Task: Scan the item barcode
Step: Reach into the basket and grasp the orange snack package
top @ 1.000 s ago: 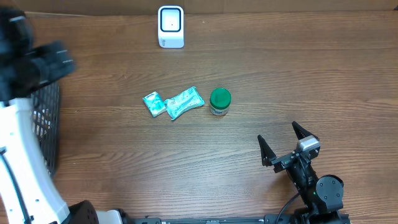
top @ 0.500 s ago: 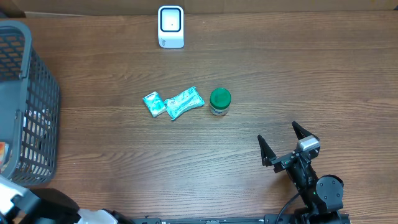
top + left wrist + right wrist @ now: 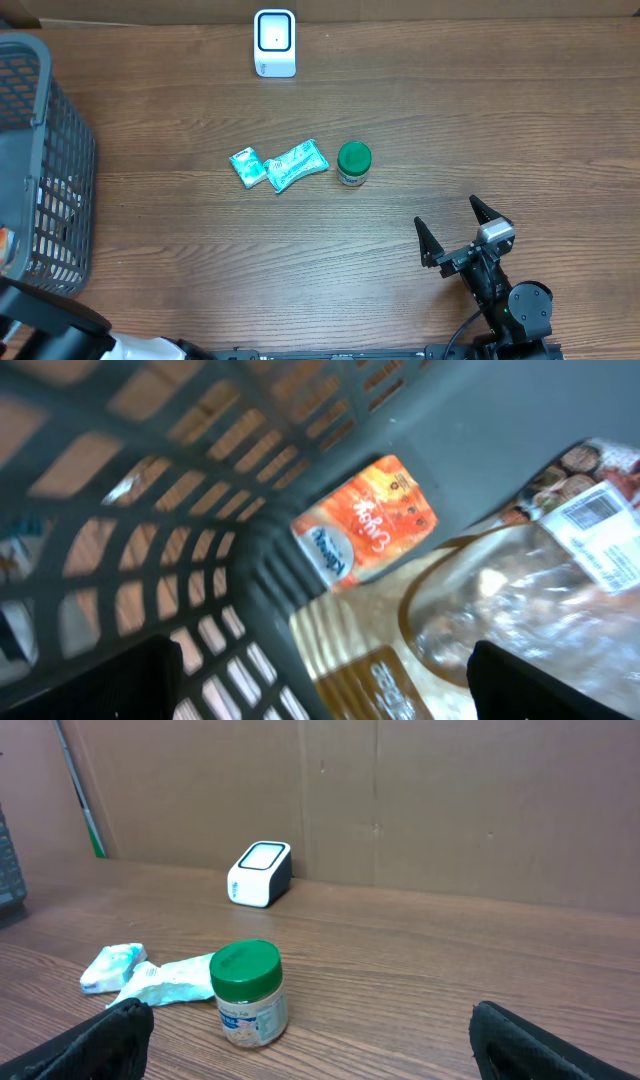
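Your left gripper (image 3: 322,678) hangs over the basket (image 3: 60,200) at the tabletop's (image 3: 450,110) left edge, fingers spread wide, holding nothing. Your right gripper (image 3: 445,211), near the front edge, gapes empty too.

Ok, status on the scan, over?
Left gripper open, looking into basket. Right gripper open, empty. Jar and two packets sit mid-table, none held. Nothing blocking scanner.

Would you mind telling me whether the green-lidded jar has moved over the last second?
No. The green-lidded jar stays just right of the teal packets, in the same spot below and right of the white scanner.
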Available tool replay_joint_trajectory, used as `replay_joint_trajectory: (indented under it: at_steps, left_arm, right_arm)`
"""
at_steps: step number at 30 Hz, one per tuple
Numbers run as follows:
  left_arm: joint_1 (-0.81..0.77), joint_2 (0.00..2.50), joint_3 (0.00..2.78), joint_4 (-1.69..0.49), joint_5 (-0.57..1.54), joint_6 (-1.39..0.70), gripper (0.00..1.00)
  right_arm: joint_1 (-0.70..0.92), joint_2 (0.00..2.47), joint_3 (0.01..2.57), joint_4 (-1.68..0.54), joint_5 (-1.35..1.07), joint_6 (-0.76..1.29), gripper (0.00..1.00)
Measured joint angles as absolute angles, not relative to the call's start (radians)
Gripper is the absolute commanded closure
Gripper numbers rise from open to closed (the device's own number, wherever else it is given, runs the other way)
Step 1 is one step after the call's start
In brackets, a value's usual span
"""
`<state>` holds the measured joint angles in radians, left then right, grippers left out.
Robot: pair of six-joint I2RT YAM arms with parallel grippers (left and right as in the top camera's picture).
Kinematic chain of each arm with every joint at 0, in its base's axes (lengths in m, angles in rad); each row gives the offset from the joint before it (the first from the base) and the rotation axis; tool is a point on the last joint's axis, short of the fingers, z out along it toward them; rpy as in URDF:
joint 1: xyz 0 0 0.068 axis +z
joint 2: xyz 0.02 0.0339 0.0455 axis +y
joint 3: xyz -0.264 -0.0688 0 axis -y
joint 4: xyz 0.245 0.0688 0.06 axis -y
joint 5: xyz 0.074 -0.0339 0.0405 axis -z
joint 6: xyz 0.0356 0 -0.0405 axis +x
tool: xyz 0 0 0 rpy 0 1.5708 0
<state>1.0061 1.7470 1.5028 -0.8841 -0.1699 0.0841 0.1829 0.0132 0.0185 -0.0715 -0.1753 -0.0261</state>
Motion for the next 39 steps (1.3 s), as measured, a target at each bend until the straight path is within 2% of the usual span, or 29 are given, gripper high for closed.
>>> replay_joint_trajectory:
  at_steps: [12,20,21,23,25,26,31,39]
  left_arm:
    - [0.989,1.946,1.491,-0.761,-0.177,0.223,0.31]
    - [0.946,2.032,1.491,-0.726,-0.180,0.296,0.41]
    - [0.941,2.048,1.491,-0.720,-0.187,0.300,0.46]
    - [0.935,2.053,1.496,-0.709,-0.198,0.311,0.62]
    - [0.929,2.062,1.498,-0.702,-0.223,0.323,0.86]
    - [0.929,2.064,1.499,-0.699,-0.238,0.324,0.94]
    - [0.928,2.064,1.510,-0.706,-0.281,0.319,0.96]
    - [0.890,2.073,1.681,-0.882,-0.296,0.205,0.96]
  right_arm:
    - [0.183,0.013,0.019,-0.072,-0.175,-0.026,0.00]
    - [0.183,0.013,0.019,-0.072,-0.175,-0.026,0.00]
    - [0.183,0.013,0.019,-0.071,-0.175,-0.026,0.00]
    - [0.183,0.013,0.019,-0.072,-0.176,-0.026,0.00]
    - [0.183,0.013,0.019,-0.072,-0.175,-0.026,0.00]
    - [0.183,0.013,0.019,-0.072,-0.175,-0.026,0.00]
    - [0.183,0.013,0.019,-0.071,-0.176,-0.026,0.00]
    - [0.183,0.013,0.019,-0.072,-0.175,-0.026,0.00]
